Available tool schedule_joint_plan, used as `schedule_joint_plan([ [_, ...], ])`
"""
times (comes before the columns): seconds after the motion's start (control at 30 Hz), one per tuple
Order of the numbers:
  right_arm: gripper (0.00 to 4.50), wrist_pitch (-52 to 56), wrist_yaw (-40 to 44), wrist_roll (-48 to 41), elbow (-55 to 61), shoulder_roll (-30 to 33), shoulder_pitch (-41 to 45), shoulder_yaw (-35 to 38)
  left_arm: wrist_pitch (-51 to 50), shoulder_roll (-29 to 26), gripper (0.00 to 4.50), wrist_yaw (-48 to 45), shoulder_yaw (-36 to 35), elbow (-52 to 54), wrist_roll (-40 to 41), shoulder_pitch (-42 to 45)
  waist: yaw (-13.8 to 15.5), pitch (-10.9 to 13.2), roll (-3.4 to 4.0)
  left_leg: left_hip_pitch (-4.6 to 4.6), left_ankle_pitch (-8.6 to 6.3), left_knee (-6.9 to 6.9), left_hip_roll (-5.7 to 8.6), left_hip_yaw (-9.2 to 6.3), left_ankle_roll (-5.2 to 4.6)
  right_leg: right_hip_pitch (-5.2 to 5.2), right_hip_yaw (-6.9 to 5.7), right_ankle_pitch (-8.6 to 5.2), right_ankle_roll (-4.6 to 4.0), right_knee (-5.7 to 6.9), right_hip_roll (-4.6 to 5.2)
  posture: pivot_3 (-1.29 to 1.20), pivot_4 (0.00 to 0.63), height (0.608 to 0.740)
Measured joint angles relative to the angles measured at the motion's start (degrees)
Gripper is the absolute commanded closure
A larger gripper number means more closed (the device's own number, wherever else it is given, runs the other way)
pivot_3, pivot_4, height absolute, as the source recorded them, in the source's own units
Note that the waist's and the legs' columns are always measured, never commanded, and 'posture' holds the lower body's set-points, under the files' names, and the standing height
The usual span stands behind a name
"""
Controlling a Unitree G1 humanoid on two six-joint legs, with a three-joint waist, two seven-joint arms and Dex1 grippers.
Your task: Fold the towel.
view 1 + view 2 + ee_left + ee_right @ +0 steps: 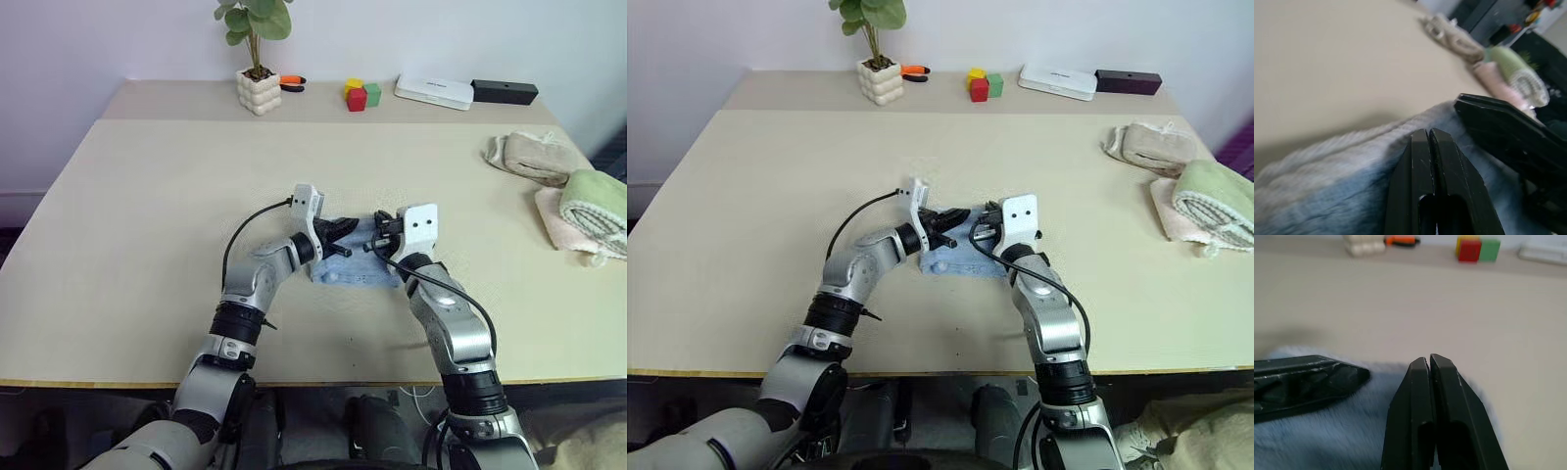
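The towel (355, 266) lay already bunched small on the bench (147, 215), just ahead of me, with my left gripper (350, 251) and right gripper (370, 247) both pressed together over its far edge. Neither wrist view showed cloth between the fingers, so I judged both pinches might be empty. Risk: lifting could leave the towel behind or catch one layer, skewing the fold.

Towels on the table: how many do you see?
4: the blue towel under both grippers, a beige rolled towel, a pink towel and a green towel at the right edge.
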State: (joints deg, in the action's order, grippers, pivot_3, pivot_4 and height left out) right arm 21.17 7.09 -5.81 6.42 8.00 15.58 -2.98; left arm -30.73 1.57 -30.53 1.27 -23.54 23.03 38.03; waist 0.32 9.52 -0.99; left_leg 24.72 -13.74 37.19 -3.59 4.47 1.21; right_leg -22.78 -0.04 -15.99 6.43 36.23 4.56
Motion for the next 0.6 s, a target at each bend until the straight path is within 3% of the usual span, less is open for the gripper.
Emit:
schedule_joint_plan([
  [0.6, 4.44, 2.59, -1.55, 2.33, -2.32, 0.64, -0.52, 1.40, 0.88, -3.09, 4.50, -0.48, 0.00, -0.34, -1.69, -0.87, 0.00, -0.04, 0.02, -0.09, 0.00, 0.02, -0.01, -0.01, 0.00, 0.10, 0.00, 0.00, 0.00, 0.01, 0.00, 0.00, 0.150, 0.735],
])
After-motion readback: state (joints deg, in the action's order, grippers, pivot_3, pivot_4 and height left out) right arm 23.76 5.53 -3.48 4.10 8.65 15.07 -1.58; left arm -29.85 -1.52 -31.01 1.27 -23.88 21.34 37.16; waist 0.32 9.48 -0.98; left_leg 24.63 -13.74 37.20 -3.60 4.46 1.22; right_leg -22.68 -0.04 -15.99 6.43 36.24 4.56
